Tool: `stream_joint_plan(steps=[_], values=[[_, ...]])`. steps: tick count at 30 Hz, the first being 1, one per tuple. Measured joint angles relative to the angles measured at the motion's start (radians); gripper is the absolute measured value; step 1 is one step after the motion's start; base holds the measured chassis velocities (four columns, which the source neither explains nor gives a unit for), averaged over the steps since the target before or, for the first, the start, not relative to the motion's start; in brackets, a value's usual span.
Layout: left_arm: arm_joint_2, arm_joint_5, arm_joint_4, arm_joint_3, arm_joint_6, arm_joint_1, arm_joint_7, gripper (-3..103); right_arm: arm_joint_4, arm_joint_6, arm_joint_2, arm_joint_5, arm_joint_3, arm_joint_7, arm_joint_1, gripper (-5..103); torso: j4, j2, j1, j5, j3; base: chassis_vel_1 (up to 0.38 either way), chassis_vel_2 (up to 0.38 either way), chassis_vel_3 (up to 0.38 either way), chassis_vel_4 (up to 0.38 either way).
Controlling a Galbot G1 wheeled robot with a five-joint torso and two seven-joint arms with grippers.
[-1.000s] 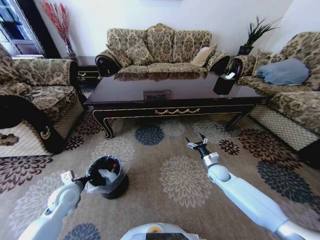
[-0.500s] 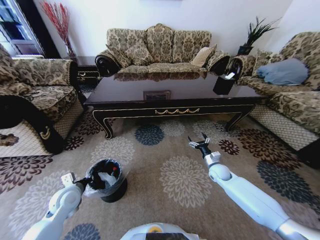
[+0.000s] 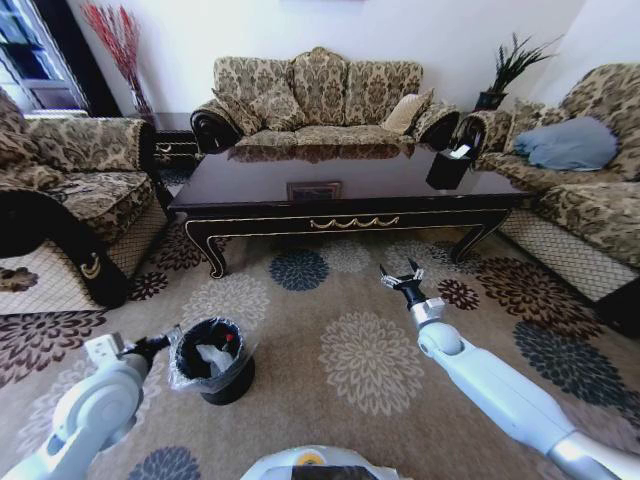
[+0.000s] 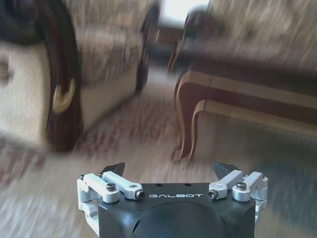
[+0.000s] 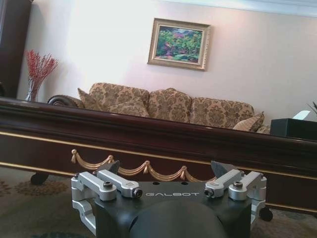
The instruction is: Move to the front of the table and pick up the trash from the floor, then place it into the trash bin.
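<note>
The left tool [image 3: 160, 343] sits low at the robot's left, just beside the trash bin [image 3: 212, 357] and clear of its rim. A second ago it was touching the bin's bag at the rim; it has since drawn back to the left. In the left wrist view the left tool [image 4: 168, 171] has its fingers spread apart and nothing between them, so it is released.

The trash bin stands on the floor [image 3: 350, 300] in front of the desk [image 3: 350, 190]. Inside the bag lie the trash [image 3: 215, 355], a crumpled white paper, and a small red item [image 3: 231, 338] beside it. The bin has stayed in nearly the same spot across the last second.

No loose litter is seen on the visible carpet between the bin and the desk. Judgement: the drop into the bin is done and the left arm is retreating, so the task is at or near its end for this item.

The right tool [image 3: 403, 281] is held out over the carpet at the robot's right, near the desk's front edge, slightly farther forward than a second ago. In the right wrist view the right tool [image 5: 168, 171] also has its fingers spread with nothing held; it faces the gold ornament [image 5: 143, 171] along the desk's front. It plays no part in the drop.
</note>
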Motion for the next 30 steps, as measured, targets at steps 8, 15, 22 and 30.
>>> stream_joint_plan(steps=[8, 15, 22, 30], values=[[-0.064, 0.256, 0.113, -0.009, -0.308, 0.089, 0.336, 100, -0.003, 0.046, -0.010, 0.035, 0.064, -0.048, -0.017, 100, 0.0001, 0.000, 0.000, -0.0006, 0.000, 0.000, 0.000, 0.000, 0.000], [-0.138, 0.361, 0.052, -0.069, -0.421, 0.202, 0.456, 100, -0.009, 0.074, -0.008, 0.065, 0.111, -0.096, -0.042, 100, 0.0004, 0.000, 0.000, 0.0001, 0.000, 0.000, 0.000, 0.000, 0.000], [-0.200, 0.363, 0.040, -0.135, -0.508, 0.253, 0.527, 100, 0.000, 0.084, 0.007, 0.080, 0.153, -0.116, -0.083, 100, 0.0002, 0.000, 0.000, -0.0002, 0.000, 0.000, 0.000, 0.000, 0.000], [-0.188, 0.307, 0.043, -0.165, -0.464, 0.222, 0.489, 100, 0.012, 0.084, 0.001, 0.081, 0.167, -0.118, -0.090, 100, 0.0003, 0.000, 0.000, -0.0004, 0.000, 0.000, 0.000, 0.000, 0.000]])
